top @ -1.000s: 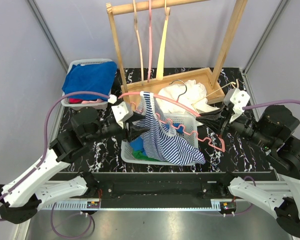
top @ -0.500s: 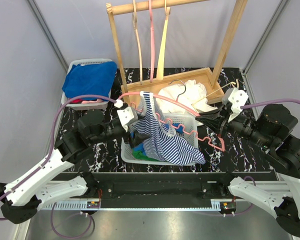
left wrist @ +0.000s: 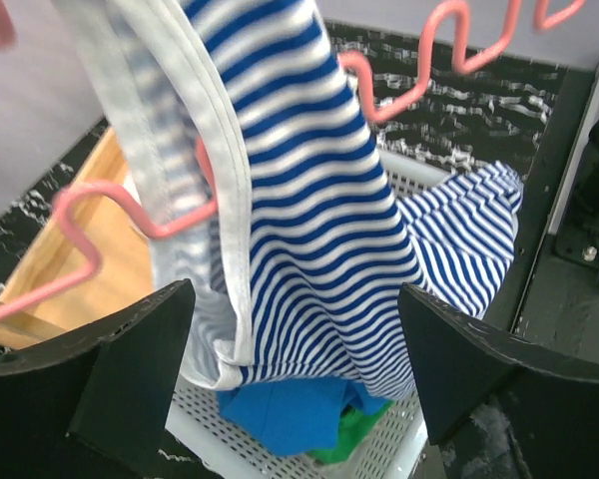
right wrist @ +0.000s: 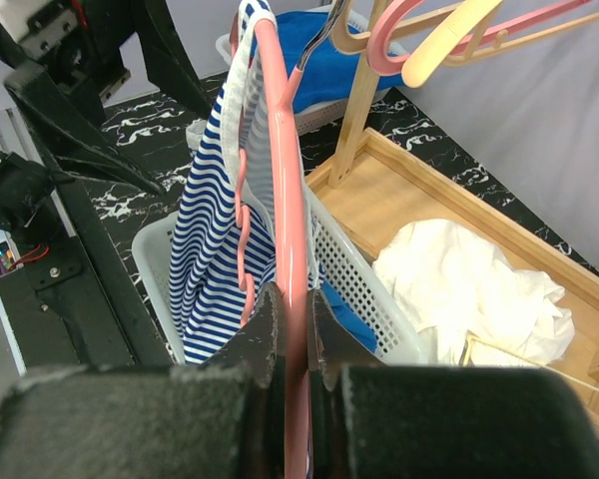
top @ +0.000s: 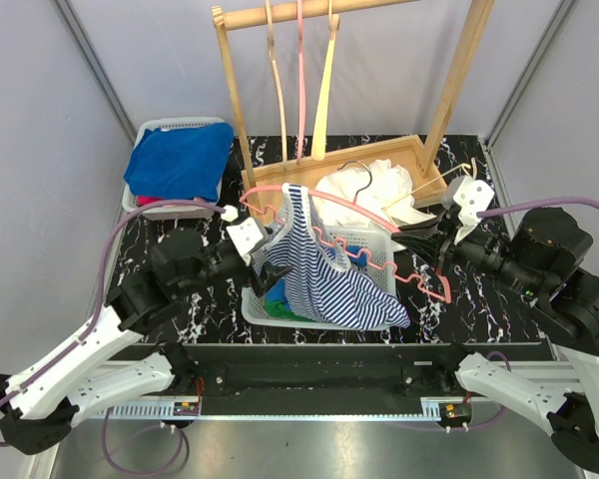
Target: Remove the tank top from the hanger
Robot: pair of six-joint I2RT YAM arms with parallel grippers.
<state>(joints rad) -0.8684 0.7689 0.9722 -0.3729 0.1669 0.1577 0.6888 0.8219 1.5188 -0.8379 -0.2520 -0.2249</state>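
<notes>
A blue-and-white striped tank top (top: 329,284) hangs by its strap from the left end of a pink hanger (top: 364,215) and drapes into a white basket (top: 314,324). My right gripper (top: 421,244) is shut on the hanger's bar (right wrist: 290,200), with both fingers pressed against it (right wrist: 295,309). My left gripper (top: 268,267) sits just left of the cloth, open wide. In the left wrist view the striped fabric (left wrist: 319,230) hangs between and beyond its spread fingers (left wrist: 299,379), touching neither. The hanger's wavy lower bar (left wrist: 399,90) crosses above.
Blue and green clothes (left wrist: 280,414) lie in the basket under the tank top. Behind it stands a wooden rack (top: 235,100) with several hangers, its tray holding white cloth (top: 379,185). A grey bin of blue cloth (top: 180,160) sits at the back left.
My left gripper has opened wide and drawn back a little to the left, off the tank top's edge. The right gripper and the hanger have hardly moved.
</notes>
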